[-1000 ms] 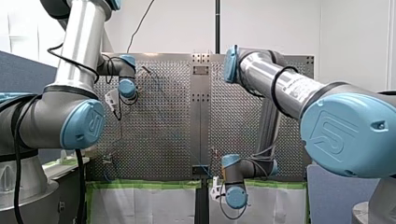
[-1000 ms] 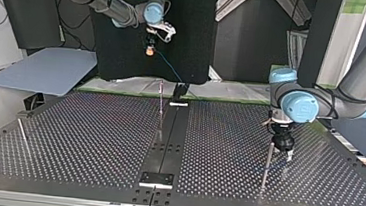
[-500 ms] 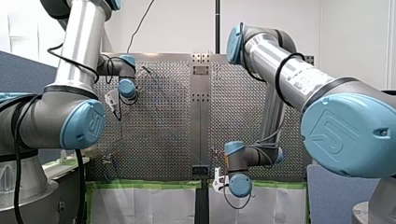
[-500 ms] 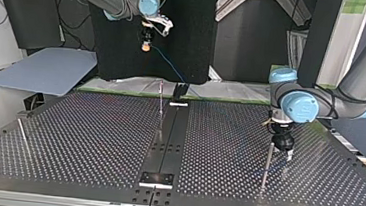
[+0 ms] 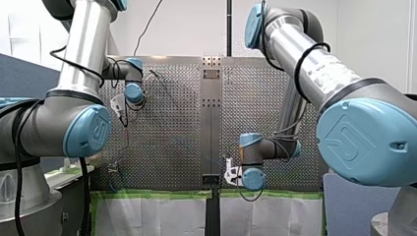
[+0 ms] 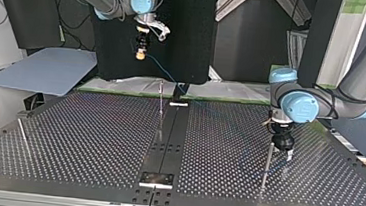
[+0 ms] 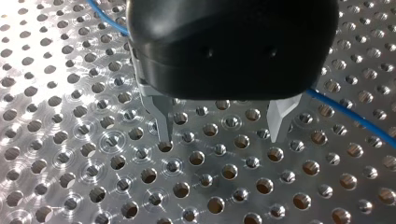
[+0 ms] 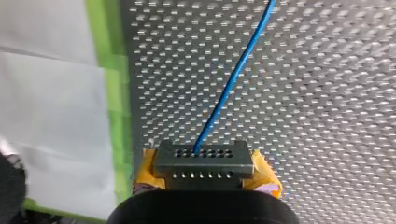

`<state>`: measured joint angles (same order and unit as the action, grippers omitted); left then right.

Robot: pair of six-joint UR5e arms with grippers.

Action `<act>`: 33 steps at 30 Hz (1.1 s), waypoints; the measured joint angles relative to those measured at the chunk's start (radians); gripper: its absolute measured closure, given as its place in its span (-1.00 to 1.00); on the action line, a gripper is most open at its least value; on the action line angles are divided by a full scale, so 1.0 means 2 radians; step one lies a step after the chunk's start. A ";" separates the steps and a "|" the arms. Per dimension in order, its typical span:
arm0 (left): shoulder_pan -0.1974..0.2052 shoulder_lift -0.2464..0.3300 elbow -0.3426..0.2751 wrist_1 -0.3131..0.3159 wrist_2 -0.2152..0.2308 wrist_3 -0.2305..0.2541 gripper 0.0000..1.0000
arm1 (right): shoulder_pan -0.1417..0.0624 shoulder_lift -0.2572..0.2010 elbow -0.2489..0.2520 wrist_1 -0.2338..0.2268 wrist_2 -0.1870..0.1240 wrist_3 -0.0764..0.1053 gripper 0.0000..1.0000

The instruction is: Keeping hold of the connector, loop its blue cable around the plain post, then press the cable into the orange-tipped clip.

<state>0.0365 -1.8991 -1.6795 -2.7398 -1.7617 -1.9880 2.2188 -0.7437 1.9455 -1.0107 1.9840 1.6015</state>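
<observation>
Firstly, connector (image 8: 204,160): dark multi-hole block, clamped between the yellow pads (image 8: 265,176) of the robot's right gripper (image 6: 139,54) and held by the lower edge of the upright perforated panel (image 6: 67,138), probably to keep slack for looping.

Blue cable (image 8: 233,79): runs from the connector toward the panel.

Left gripper (image 7: 219,129): metal fingers spread, grasping nothing, close to the panel beside a thin post (image 6: 266,163), with the cable passing behind. Looping looks not yet begun.
</observation>
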 joint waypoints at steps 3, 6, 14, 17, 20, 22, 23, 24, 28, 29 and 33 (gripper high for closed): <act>0.000 0.000 0.000 0.000 0.000 0.000 -1.00 | -0.002 -0.014 0.006 -0.012 -0.003 -0.007 1.00; 0.000 0.000 0.000 0.000 0.000 0.000 -1.00 | -0.004 -0.028 0.014 -0.025 -0.010 -0.008 1.00; -0.001 0.000 0.000 -0.001 0.000 0.000 -1.00 | -0.011 -0.046 0.021 -0.057 -0.019 -0.005 1.00; -0.001 0.000 0.000 -0.003 0.000 -0.001 -1.00 | -0.012 -0.033 0.021 -0.064 -0.020 0.000 1.00; -0.001 0.000 0.000 -0.004 -0.001 -0.006 -1.00 | -0.014 -0.024 0.021 -0.067 -0.020 0.002 1.00; 0.000 0.000 0.000 -0.006 -0.001 -0.013 -1.00 | -0.014 -0.022 0.021 -0.068 -0.020 0.001 1.00; 0.000 0.000 0.000 -0.006 0.000 -0.017 -1.00 | -0.014 -0.021 0.021 -0.068 -0.020 0.001 1.00; 0.001 0.000 0.000 -0.007 0.001 -0.021 -1.00 | -0.014 -0.020 0.021 -0.068 -0.021 0.001 1.00; 0.005 0.000 -0.001 -0.007 0.011 -0.039 -1.00 | -0.014 -0.019 0.021 -0.066 -0.021 -0.005 1.00; 0.006 0.000 -0.001 -0.007 0.013 -0.043 -1.00 | -0.014 -0.019 0.021 -0.065 -0.021 -0.006 1.00; 0.012 0.000 -0.005 -0.006 0.020 -0.063 -1.00 | -0.014 -0.018 0.021 -0.064 -0.020 -0.010 1.00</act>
<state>0.0612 -1.8988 -1.6905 -2.7526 -1.7215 -2.1132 2.1904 -0.7794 1.9877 -1.1396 1.9434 1.5807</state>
